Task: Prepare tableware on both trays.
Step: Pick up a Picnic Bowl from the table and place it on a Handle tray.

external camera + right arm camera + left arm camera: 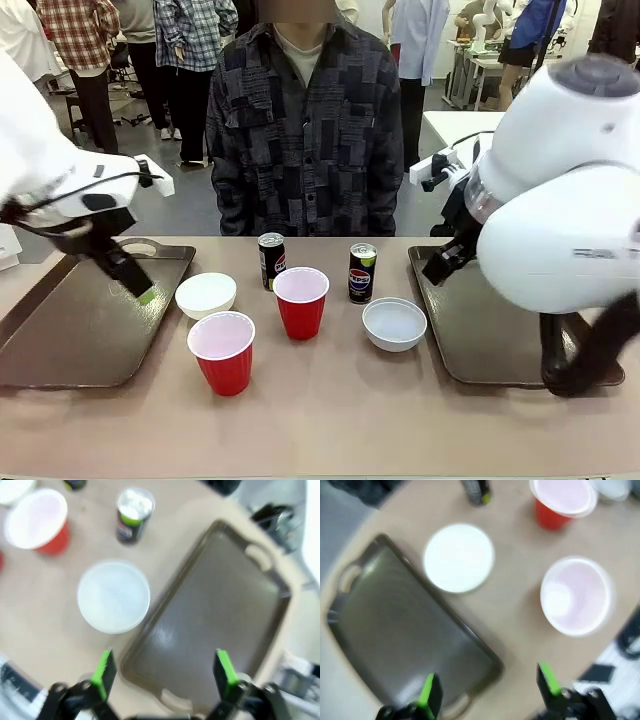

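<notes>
Front view: each arm over its own tray, jaws wide

Left gripper [487, 682], spread wide and holding nothing, hangs above a corner of the left tray [395, 630], whose long axis runs diagonally away from its fingers. Right gripper [164, 670], equally wide and empty, hangs over the right tray [215, 610], likewise diagonal. Between the grippers, red cups [222, 352], white bowls [394, 323] and Pepsi cans [362, 272] stand upright on the table [330, 420].

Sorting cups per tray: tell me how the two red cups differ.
The nearer red cup stands left of centre, in front of the left bowl; the farther red cup stands between the left can and right can. The nearer cup is closer to the left tray than the farther one. Both are upright, on the table.
</notes>
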Tool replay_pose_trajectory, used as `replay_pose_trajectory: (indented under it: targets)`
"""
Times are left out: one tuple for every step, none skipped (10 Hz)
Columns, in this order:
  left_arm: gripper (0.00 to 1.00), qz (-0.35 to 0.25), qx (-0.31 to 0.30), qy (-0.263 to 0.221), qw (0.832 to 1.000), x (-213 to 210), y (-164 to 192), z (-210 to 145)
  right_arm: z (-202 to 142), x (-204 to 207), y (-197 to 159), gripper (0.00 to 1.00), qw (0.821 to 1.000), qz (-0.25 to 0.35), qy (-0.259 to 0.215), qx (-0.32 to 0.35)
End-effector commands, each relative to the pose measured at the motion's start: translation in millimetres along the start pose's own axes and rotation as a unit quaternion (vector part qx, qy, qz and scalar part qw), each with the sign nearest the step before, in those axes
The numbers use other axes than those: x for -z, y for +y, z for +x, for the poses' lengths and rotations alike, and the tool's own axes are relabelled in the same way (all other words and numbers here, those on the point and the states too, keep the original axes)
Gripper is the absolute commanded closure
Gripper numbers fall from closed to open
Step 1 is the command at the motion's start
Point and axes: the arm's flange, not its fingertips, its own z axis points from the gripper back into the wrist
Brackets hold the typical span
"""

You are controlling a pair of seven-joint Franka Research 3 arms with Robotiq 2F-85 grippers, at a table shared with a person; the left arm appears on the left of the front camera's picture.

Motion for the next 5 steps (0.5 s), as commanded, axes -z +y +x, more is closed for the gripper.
replay_pose_trajectory:
  targets:
    - [0.00, -0.030, 0.013, 0.043, 0.999, -19, -11, -28, -73, -36, 28, 0.00, 0.999, 0.010, 0.032, 0.020]
    - [0.00, -0.022, 0.006, 0.055, 0.998, -21, -20, -38, -89, -41, 30, 0.00, 0.999, 0.002, 0.035, 0.037]
    - [0.00, 0.056, -0.007, 0.035, 0.998, -17, -15, -36, -86, -33, 20, 0.00, 0.994, -0.065, 0.039, 0.079]
    - [0.00, -0.023, 0.010, 0.046, 0.999, -24, -16, -25, -27, -50, 16, 0.00, 0.999, -0.004, 0.035, 0.014]
    - [0.00, -0.023, 0.010, 0.046, 0.999, -24, -16, -25, -27, -50, 16, 0.00, 0.999, -0.004, 0.035, 0.014]
